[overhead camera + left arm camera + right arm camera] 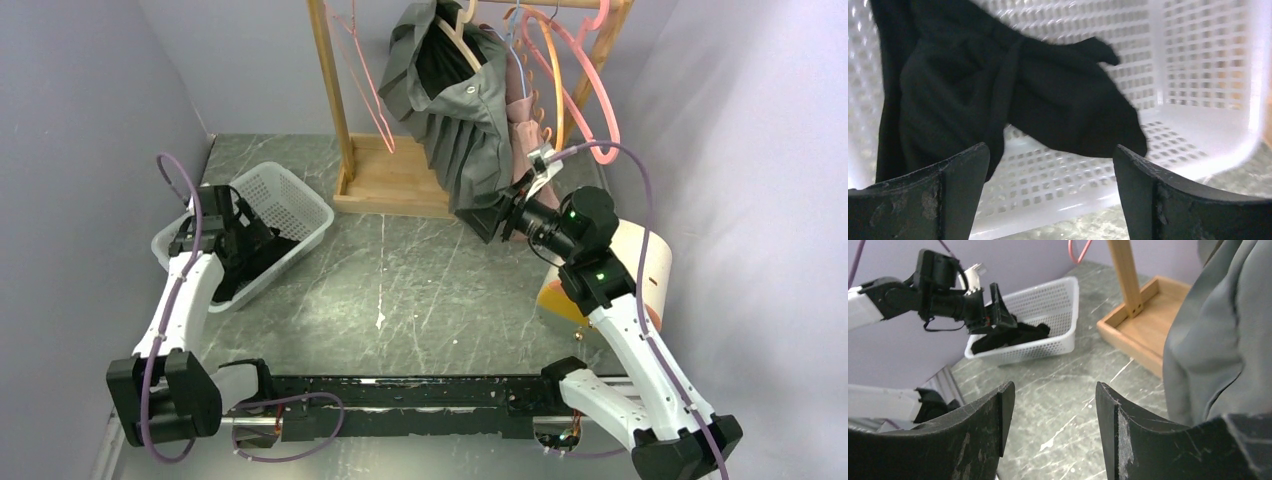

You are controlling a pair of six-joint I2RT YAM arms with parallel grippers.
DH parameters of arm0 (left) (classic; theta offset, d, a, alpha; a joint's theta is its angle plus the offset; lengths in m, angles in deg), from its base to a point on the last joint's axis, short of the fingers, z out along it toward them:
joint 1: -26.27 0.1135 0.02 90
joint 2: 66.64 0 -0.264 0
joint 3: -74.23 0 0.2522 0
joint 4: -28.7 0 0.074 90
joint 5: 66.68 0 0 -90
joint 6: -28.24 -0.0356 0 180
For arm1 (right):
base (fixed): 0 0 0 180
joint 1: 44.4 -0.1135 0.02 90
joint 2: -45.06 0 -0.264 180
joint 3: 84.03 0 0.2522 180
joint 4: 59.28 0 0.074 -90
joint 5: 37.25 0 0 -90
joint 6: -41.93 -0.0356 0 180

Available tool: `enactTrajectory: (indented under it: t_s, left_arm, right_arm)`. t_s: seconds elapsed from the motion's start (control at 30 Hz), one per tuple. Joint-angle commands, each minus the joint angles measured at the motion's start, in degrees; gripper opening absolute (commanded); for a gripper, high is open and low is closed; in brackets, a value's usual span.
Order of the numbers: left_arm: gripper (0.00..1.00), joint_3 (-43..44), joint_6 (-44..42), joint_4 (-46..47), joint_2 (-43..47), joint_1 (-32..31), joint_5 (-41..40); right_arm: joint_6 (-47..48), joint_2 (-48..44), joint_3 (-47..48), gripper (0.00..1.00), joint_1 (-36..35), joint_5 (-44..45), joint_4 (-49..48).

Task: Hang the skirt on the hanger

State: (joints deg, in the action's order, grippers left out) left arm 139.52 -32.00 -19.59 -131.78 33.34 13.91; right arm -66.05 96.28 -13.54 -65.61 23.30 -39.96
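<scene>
The grey skirt (465, 120) hangs on the rack (335, 100); both pincers released.
On the bench (400, 290), the wooden rack carries the skirt on a hanger (460, 35). The white basket (285, 190) holds a black garment (998, 90). The left pincer (1050, 150) is spread wide over it, and the right pincer (1054, 387) is empty beside the skirt's hem.

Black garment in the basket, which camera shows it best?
Left wrist: the black garment lies close up in the white basket. In the top view the left arm hides most of it; the right wrist shows it small and distant.
</scene>
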Motion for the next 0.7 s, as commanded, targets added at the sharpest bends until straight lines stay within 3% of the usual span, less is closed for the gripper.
enactTrajectory:
  t_s: [0.0, 0.27, 0.37, 0.5, 0.57, 0.67]
  left_arm:
    - [0.98, -2.61, 9.13, -4.67, -2.26, 1.44, -8.93]
    - [0.98, -3.31, 12.89, -2.85, -6.75, 4.50, -11.80]
    - [0.89, -4.41, 11.90, -1.05, -8.21, 5.45, -7.17]
    - [0.57, -4.14, 11.00, -0.14, -8.90, 6.05, -5.02]
    - [0.27, -3.37, 9.81, 0.06, -8.36, 6.75, -5.00]
    - [0.08, 0.27, 6.37, 0.84, -5.92, 6.90, -4.87]
  right_arm:
    - [-3.70, -1.63, -5.56, 0.63, 0.12, -5.85, -6.82]
    - [-5.52, -0.62, -9.16, 0.63, 0.03, -6.54, -8.89]
    - [-5.70, -0.54, -9.14, 0.63, 0.01, -4.89, -8.90]
    - [-6.57, 0.12, -8.71, 0.63, 0.03, -3.54, -8.86]
    - [-6.94, 0.21, -8.52, 0.63, 0.03, -3.43, -9.02]
    - [-7.17, -0.31, -8.48, 0.63, 0.03, -2.80, -9.49]
